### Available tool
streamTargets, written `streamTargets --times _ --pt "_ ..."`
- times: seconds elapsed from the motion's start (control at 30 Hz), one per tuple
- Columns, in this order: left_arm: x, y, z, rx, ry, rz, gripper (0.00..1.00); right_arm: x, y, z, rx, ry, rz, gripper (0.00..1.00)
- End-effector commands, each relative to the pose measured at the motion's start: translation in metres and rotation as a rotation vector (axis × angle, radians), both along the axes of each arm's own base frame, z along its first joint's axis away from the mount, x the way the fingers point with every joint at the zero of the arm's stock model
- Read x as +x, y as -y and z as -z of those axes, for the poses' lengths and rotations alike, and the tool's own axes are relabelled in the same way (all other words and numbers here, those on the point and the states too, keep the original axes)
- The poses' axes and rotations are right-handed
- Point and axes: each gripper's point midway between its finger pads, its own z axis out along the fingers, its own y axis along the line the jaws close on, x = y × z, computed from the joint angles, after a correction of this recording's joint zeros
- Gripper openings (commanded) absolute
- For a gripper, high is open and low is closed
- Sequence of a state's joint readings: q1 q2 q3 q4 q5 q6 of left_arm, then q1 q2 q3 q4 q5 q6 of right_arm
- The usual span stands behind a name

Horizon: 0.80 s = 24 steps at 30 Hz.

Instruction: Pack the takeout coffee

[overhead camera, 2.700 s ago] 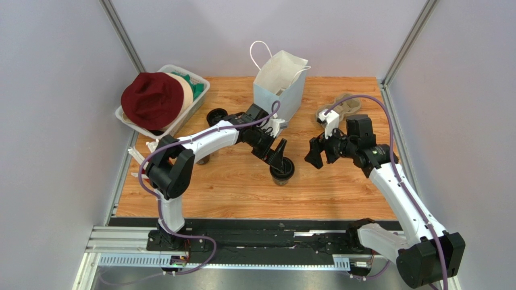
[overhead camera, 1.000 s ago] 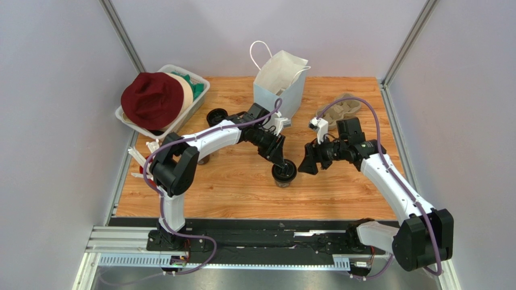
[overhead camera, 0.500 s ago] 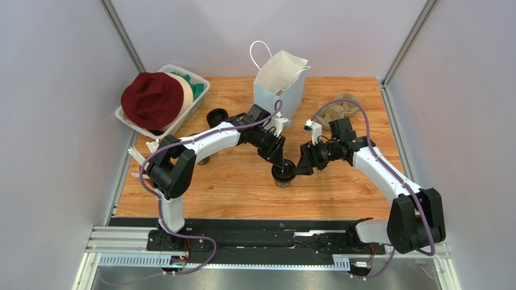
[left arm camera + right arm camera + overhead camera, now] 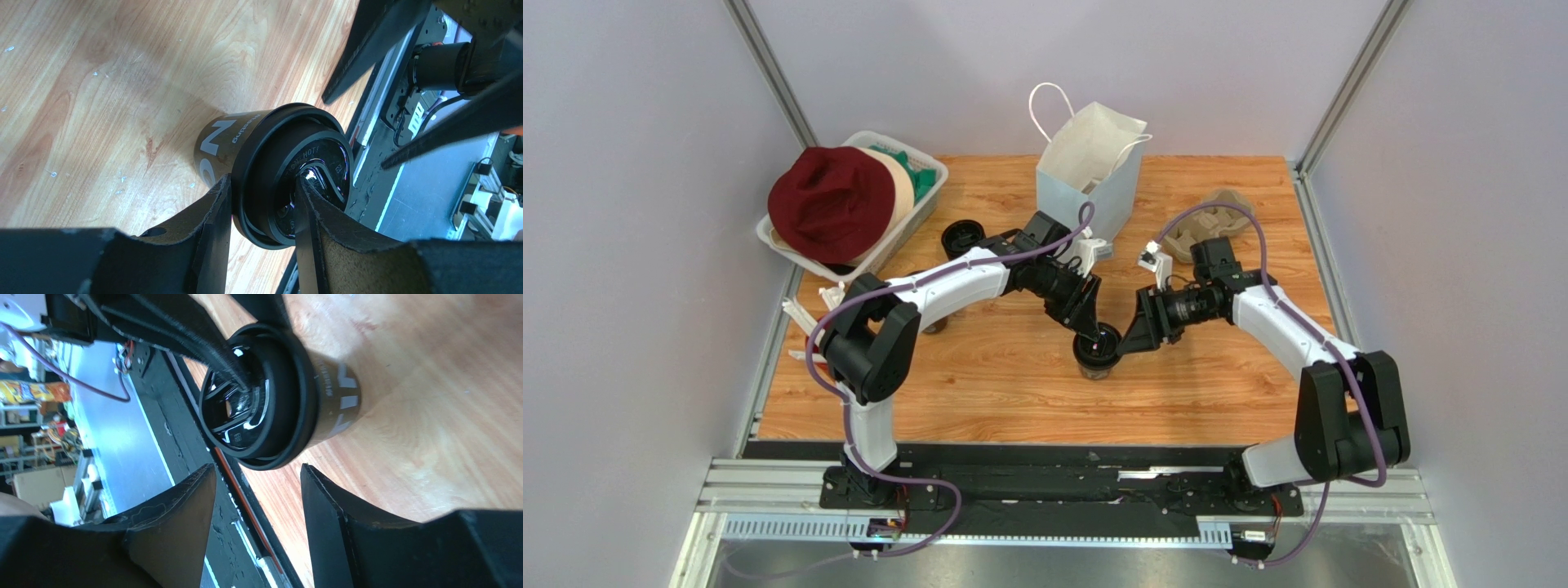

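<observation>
The takeout coffee (image 4: pixel 1095 354) is a black lidded cup with white lettering, standing upright mid-table. My left gripper (image 4: pixel 1093 333) is shut on its rim; in the left wrist view (image 4: pixel 263 184) one finger presses the outer lid edge and the other rests in the lid's recess, with the cup (image 4: pixel 228 142) below. My right gripper (image 4: pixel 1133 337) is open just right of the cup. In the right wrist view (image 4: pixel 256 471) nothing sits between its fingers, and the cup (image 4: pixel 334 404) lies just beyond the tips. The pale-blue paper bag (image 4: pixel 1087 165) stands open at the back.
A grey pulp cup tray (image 4: pixel 1220 218) lies at the back right. A clear bin (image 4: pixel 922 196) holding a dark red hat (image 4: pixel 830 202) sits at the back left. A second black cup (image 4: pixel 961 235) stands beside the bin.
My right gripper has travelled left across the table to the cup's side, and its jaws have narrowed somewhat. The left gripper and the cup have stayed put.
</observation>
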<state>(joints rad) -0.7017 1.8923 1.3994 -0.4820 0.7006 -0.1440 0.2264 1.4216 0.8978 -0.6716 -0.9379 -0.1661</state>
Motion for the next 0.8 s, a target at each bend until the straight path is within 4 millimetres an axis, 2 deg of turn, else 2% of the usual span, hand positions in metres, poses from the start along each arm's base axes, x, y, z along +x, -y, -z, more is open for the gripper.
streamTargets --times 0.0,0.2,0.4,0.63,0.77 --pt "0.009 -0.018 0.043 0.144 0.041 -0.036 0.44 0.015 0.000 -0.013 0.073 0.037 -0.014 0.56" --pt "0.007 -0.017 0.041 0.133 0.036 -0.032 0.44 0.019 0.001 0.006 0.052 -0.030 -0.012 0.53" --pt "0.007 -0.016 0.041 0.129 0.034 -0.033 0.44 0.022 -0.002 0.010 0.066 -0.061 -0.014 0.49" --pt "0.008 -0.017 0.041 0.136 0.042 -0.035 0.44 0.022 -0.004 0.018 0.073 -0.097 -0.018 0.37" --pt "0.008 -0.019 0.044 0.145 0.042 -0.039 0.43 0.025 -0.004 0.024 0.060 -0.114 -0.004 0.36"
